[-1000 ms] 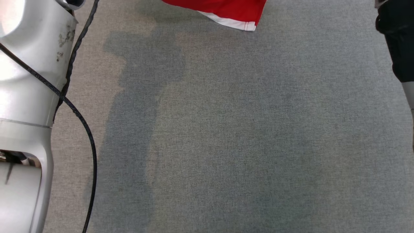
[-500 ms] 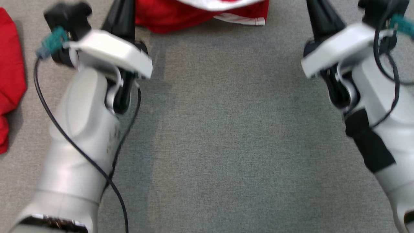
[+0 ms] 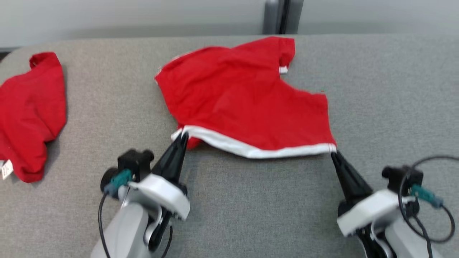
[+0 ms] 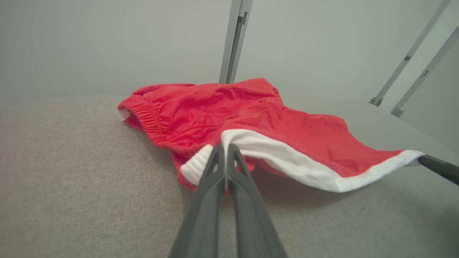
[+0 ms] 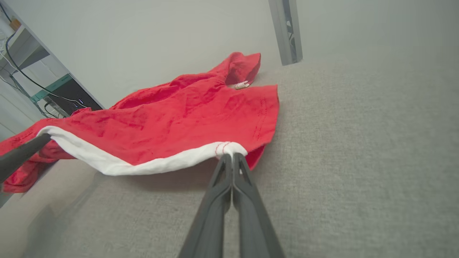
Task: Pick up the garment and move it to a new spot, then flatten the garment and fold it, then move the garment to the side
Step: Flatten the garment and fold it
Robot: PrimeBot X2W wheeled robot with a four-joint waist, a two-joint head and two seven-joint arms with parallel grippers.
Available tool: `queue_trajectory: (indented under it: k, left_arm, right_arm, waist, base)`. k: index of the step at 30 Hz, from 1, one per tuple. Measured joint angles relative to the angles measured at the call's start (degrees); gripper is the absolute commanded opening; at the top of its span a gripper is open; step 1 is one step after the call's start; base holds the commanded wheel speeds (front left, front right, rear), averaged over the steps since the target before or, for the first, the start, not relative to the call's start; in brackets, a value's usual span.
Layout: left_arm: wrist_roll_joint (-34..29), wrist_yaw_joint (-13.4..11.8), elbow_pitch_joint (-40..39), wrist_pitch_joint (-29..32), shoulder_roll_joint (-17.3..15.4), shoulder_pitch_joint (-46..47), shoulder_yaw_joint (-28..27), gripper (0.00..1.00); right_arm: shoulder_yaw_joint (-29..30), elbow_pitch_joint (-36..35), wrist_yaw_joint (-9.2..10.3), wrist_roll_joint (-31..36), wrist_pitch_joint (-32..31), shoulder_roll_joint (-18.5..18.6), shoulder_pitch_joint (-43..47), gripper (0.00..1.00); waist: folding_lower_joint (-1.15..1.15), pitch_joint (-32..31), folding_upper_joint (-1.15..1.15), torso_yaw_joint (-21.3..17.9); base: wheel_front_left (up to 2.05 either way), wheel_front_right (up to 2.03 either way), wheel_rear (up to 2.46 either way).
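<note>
The garment sits near the middle of the grey table, toward its far edge, and you hold it by its near edge. Your left gripper is clamped on the left end of the white band and your right gripper is clamped on the right end. In both wrist views the fingers are pressed together, with white cloth pinched at the tips.

The band is raised off the table and sags a little between your two grips, with a shadow under it. Behind the band the red cloth slopes down and rests on the table, rumpled and not flat. In the left wrist view you can see a gathered red edge on the garment's left side, and a white ribbed bit just beside your left fingertips. A small label shows at the garment's far end.

A second red cloth lies at the table's left end, well apart from the garment, with a white tag at its near corner. A grey post stands behind the table's far edge.
</note>
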State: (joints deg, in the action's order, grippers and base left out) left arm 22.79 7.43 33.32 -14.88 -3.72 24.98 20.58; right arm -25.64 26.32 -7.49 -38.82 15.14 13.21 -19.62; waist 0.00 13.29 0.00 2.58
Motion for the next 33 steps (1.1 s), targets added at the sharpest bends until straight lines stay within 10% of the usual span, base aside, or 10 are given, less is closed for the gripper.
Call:
queue_trajectory:
  k: [20,33]
  left_arm:
    - [0.07,-7.78,-26.95,9.8,-8.96,-31.64,1.64,0.0]
    - [0.24,-12.56,-41.14,17.01,-12.4,-39.67,1.01,0.0]
  right_arm:
    - [12.77,-28.85,0.01,8.31,-18.71,-5.69,37.97,0.0]
    - [17.62,-38.33,0.01,11.78,-25.76,-7.84,40.56,0.0]
  waist:
    - [0.0,-13.71,0.0,-3.14]
    - [0.0,-14.44,0.0,-4.66]
  base:
    - [0.0,0.0,0.0]
    - [0.0,0.0,0.0]
